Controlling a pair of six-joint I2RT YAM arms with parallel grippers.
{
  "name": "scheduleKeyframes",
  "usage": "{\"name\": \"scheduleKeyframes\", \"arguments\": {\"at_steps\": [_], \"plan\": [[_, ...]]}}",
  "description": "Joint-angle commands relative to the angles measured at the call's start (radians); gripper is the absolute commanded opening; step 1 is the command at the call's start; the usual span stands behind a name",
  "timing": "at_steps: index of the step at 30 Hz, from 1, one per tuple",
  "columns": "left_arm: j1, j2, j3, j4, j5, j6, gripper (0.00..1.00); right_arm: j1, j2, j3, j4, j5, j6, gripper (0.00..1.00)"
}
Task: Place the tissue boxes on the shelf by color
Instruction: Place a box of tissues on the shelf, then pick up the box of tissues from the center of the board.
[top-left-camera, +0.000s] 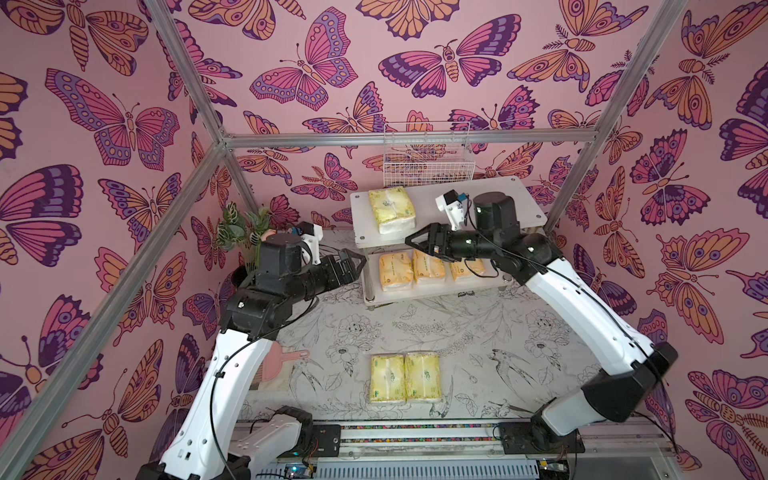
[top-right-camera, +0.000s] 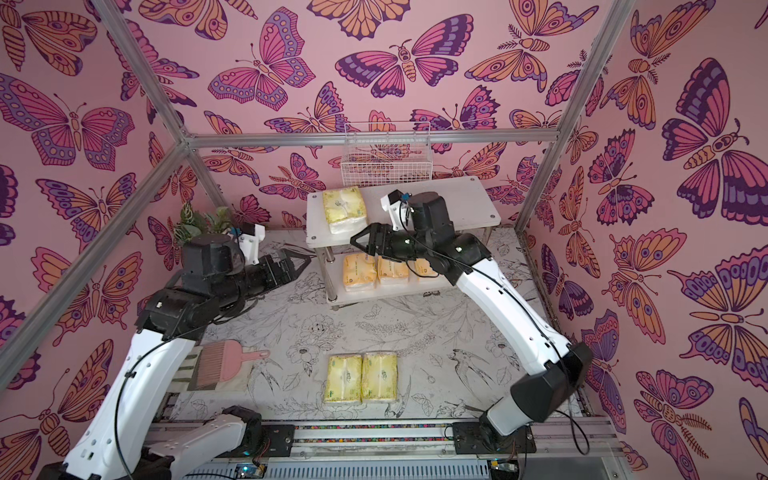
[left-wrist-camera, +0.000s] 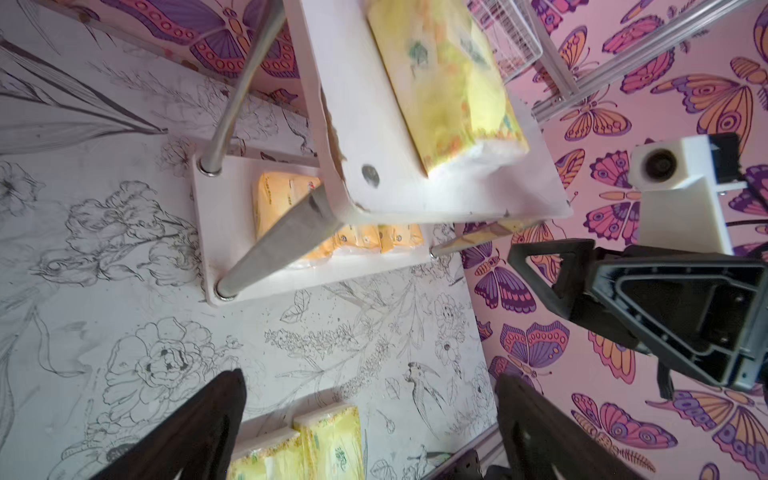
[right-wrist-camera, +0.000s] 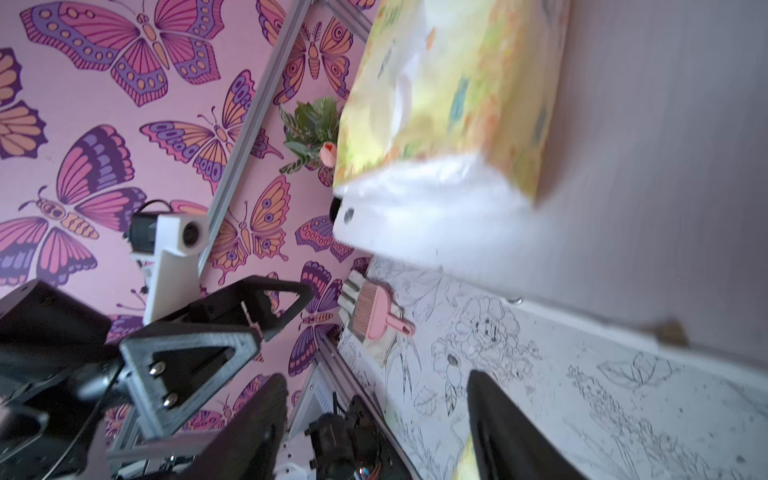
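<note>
Shelf: it stands at the back of your bench, two white boards on chrome legs.

Top board: one pale yellow-green tissue pack lies flat toward the left end.

Lower board: three orange-yellow packs sit side by side in a row, the left pack, the middle pack and the right pack. Your right arm partly hides the right pack.

Bench, near the front edge: two more pale yellow-green packs, the front left pack and the front right pack, lie touching along their long sides, well apart from the shelf.

White wire basket: it sits behind the shelf against the back wall. I can tell it is empty through the mesh.

Dark pot, back left corner: it holds a leafy green plant, and your left arm partly covers it.

Your right jaws stand open with nothing between them. They hang at the front edge of the top board, just beside the near end of the pale pack there.

Your left jaws are also spread and empty, just beside the shelf's left end.
</note>
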Motion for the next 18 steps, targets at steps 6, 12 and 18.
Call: {"name": "scheduleKeyframes", "arguments": {"at_steps": [6, 12, 18], "plan": [[-0.321, -0.086, -0.225, -0.002, -0.169, -0.085, 1.00, 0.031, -0.352, -0.530, -0.036, 0.125, -0.015, 0.72], [-0.477, -0.056, -0.356, 0.059, -0.257, -0.132, 1.00, 0.038, -0.495, -0.925, 0.096, 0.176, 0.079, 0.71], [-0.539, 0.044, -0.416, 0.158, -0.254, -0.161, 1.00, 0.047, -0.451, -1.091, 0.272, 0.123, 0.143, 0.68]]}}
